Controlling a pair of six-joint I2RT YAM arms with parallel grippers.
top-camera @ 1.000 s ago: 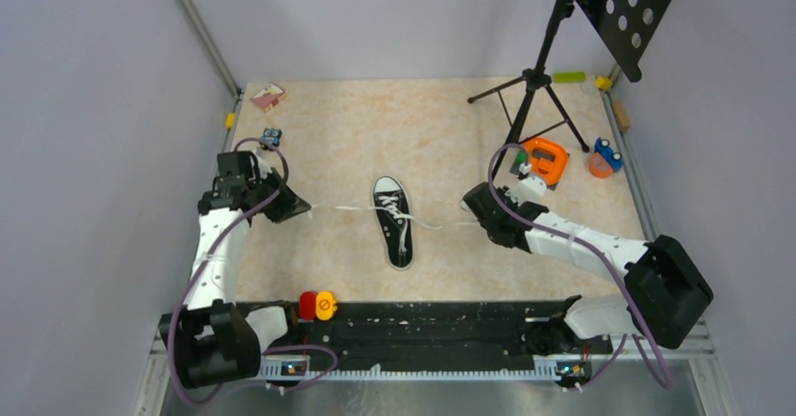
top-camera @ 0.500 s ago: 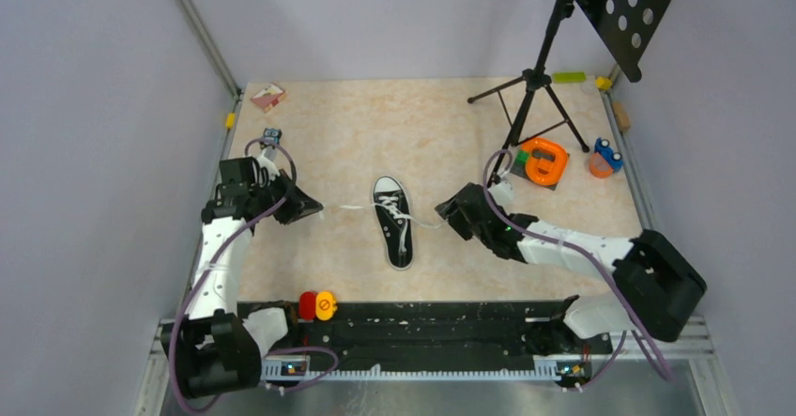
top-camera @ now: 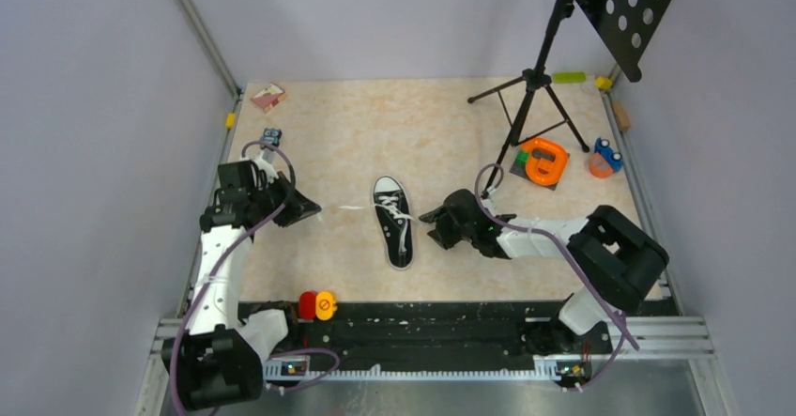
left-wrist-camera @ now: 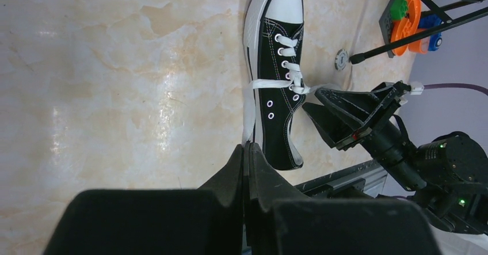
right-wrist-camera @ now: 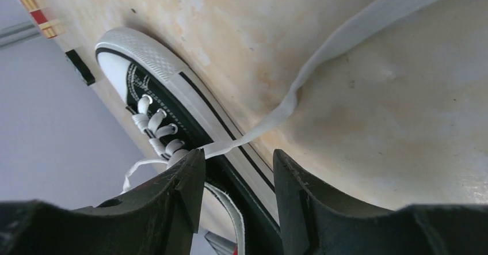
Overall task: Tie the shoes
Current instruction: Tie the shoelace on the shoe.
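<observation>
The black canvas sneaker (top-camera: 393,223) lies flat near the middle of the table (top-camera: 375,125), with its white toe cap pointing away from the arms. The left gripper (top-camera: 310,212) sits out to the shoe's left, pinched shut on the left lace (top-camera: 352,208), which runs slack, with a sharp bend, from its fingertips back to the eyelets. The right gripper (top-camera: 432,219) hangs low just beside the shoe's right flank with its jaws parted and nothing between them. In its own camera, the right lace (right-wrist-camera: 345,48) lies flat on the table beyond the fingertips, trailing away from the shoe.

No bow is visible, so I'd say the tying has barely started. I can't tell whether the laces are even crossed over the tongue.

What worries me is that flat lace. It hugs the tabletop, so the fingers could scrape past it and close on nothing, or catch the rubber sole edge instead. Nothing anchors the shoe either. If the left side pulls harder, it could drag or swivel the sneaker and draw the free lace away from the waiting jaws, or pull the lace uneven through the eyelets.
</observation>
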